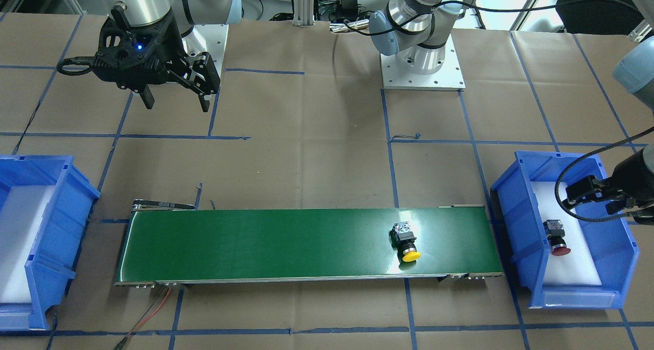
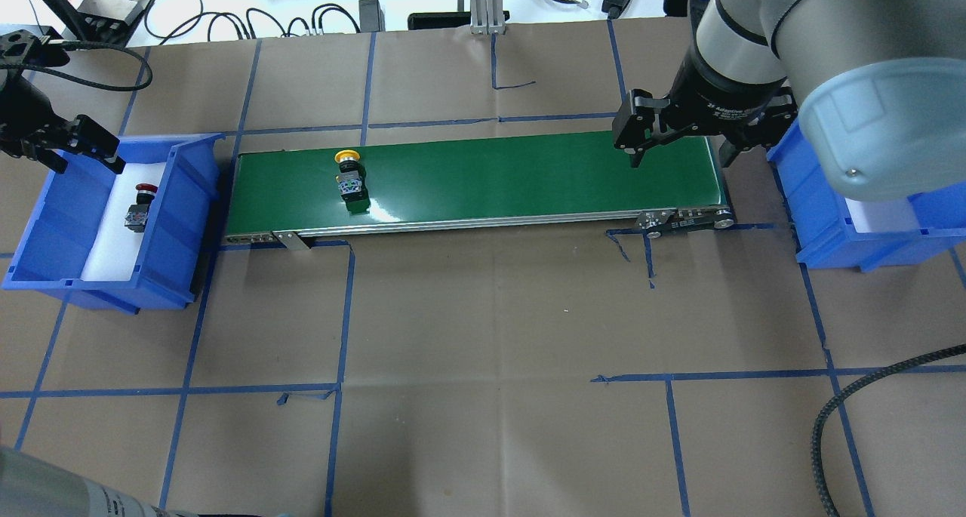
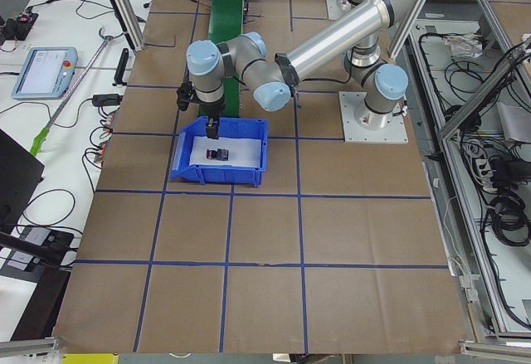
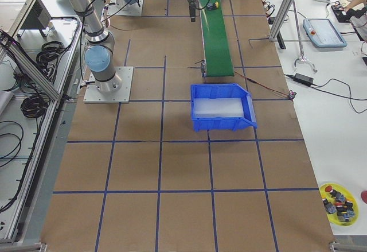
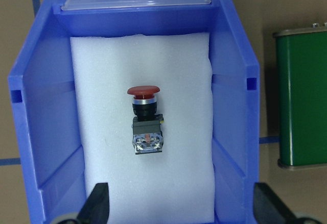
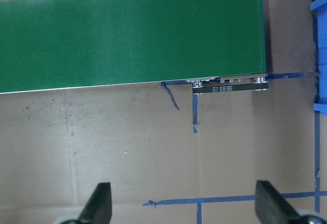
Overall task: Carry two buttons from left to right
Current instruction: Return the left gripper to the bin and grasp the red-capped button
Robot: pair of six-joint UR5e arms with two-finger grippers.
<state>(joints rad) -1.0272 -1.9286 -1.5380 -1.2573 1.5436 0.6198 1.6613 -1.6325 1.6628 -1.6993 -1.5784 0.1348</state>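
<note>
The yellow button [image 1: 406, 242] [image 2: 349, 177] lies on its side on the green conveyor belt [image 2: 513, 173], near the belt's end on my left. The red button [image 5: 145, 122] [image 2: 139, 207] [image 1: 556, 236] lies on white foam inside the blue bin [image 2: 185, 223] at my left. My left gripper [image 5: 182, 208] [image 2: 84, 161] hangs open above that bin's far end, over the red button and holding nothing. My right gripper [image 2: 681, 155] [image 1: 176, 102] [image 6: 182, 208] is open and empty over the bare table near the belt's right end, beside the other blue bin [image 2: 830, 230].
The right bin [image 1: 51, 227] holds only white foam. Brown paper with blue tape lines covers the table. Cables and gear line the far edge. A yellow dish [image 4: 339, 203] of spare parts sits off the table on a side bench.
</note>
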